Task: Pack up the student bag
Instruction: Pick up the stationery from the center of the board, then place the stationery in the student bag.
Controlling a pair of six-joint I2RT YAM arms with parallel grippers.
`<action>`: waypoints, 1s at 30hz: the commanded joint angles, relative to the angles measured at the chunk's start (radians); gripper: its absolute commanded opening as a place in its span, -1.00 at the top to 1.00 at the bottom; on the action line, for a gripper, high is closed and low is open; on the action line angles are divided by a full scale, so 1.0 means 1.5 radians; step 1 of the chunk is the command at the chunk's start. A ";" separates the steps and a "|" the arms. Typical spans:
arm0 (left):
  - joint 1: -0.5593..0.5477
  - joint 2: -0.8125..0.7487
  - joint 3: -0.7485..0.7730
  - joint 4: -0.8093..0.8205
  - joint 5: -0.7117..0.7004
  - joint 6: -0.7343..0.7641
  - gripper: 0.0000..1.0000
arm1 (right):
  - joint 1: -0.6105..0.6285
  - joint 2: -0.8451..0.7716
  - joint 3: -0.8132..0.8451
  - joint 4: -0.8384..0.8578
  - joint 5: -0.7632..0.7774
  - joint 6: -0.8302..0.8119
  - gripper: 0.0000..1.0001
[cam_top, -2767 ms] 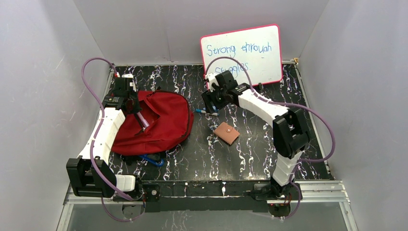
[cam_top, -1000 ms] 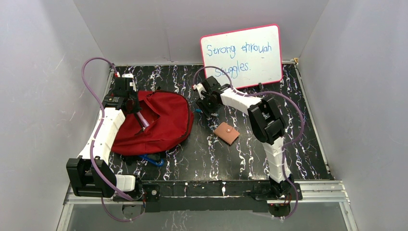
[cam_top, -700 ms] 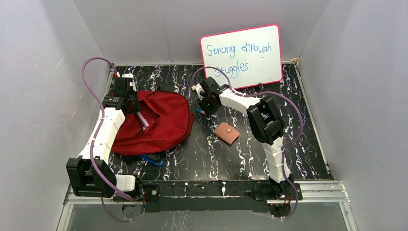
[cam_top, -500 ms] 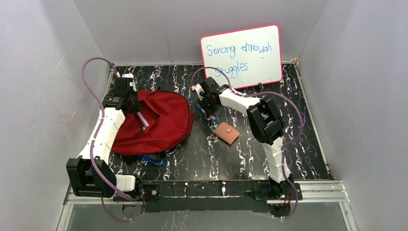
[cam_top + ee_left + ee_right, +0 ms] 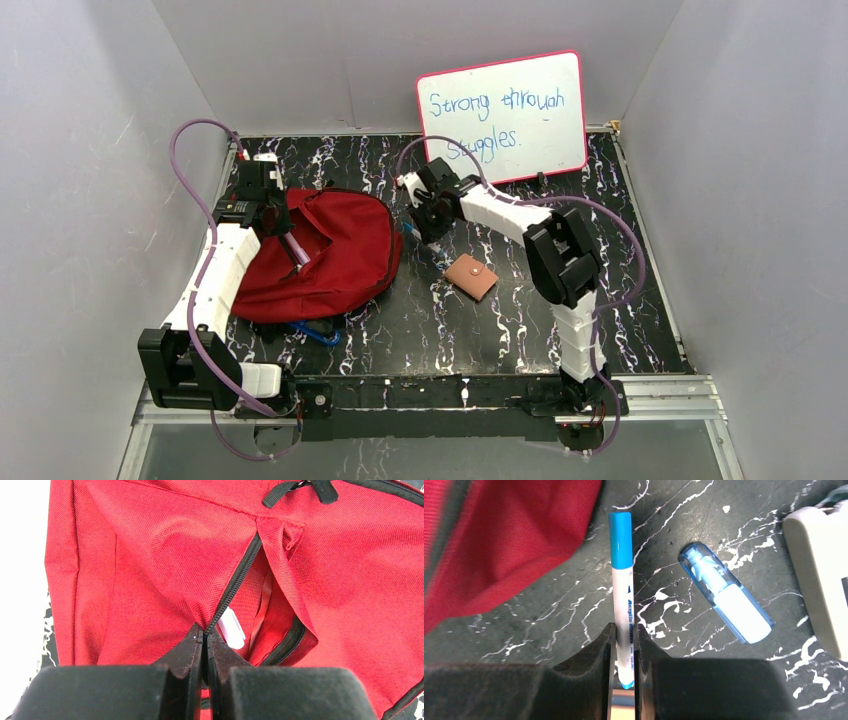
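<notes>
The student bag (image 5: pixel 345 250), red with black zippers, lies at the left of the table with its main zipper parted. My left gripper (image 5: pixel 297 253) is shut on the bag's zipper edge (image 5: pixel 235 585) and holds the opening apart. A white object (image 5: pixel 231 627) shows inside. Just right of the bag, my right gripper (image 5: pixel 428 232) reaches down to the table. Its jaws (image 5: pixel 624 632) are shut on the lower barrel of a white marker with a blue cap (image 5: pixel 622 570), which lies on the table and points away from me.
A blue-capped tube (image 5: pixel 726 600) and an off-white object (image 5: pixel 819 575) lie right of the marker. A tan wallet (image 5: pixel 471 276) sits mid-table. A whiteboard (image 5: pixel 502 112) leans on the back wall. A blue item (image 5: pixel 318 333) pokes out under the bag's near edge.
The right gripper moved left and down to the marker, and its jaws closed on it. The left arm and the bag have not moved.
</notes>
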 commanded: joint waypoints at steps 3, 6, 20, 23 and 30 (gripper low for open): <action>0.002 -0.017 0.010 0.001 -0.004 0.002 1.00 | 0.003 -0.107 0.021 0.007 0.047 0.099 0.97; 0.002 -0.016 0.010 0.001 0.000 0.001 1.00 | 0.003 -0.137 0.020 0.012 0.087 0.140 0.97; 0.002 -0.023 0.010 0.001 0.010 -0.001 1.00 | 0.037 -0.142 0.068 0.148 -0.173 0.351 0.98; 0.002 -0.023 0.010 0.001 0.011 -0.001 1.00 | 0.049 -0.113 0.086 0.173 -0.216 0.402 0.97; 0.002 -0.022 0.007 0.001 0.019 -0.003 1.00 | 0.098 -0.030 0.171 0.179 -0.249 0.470 0.96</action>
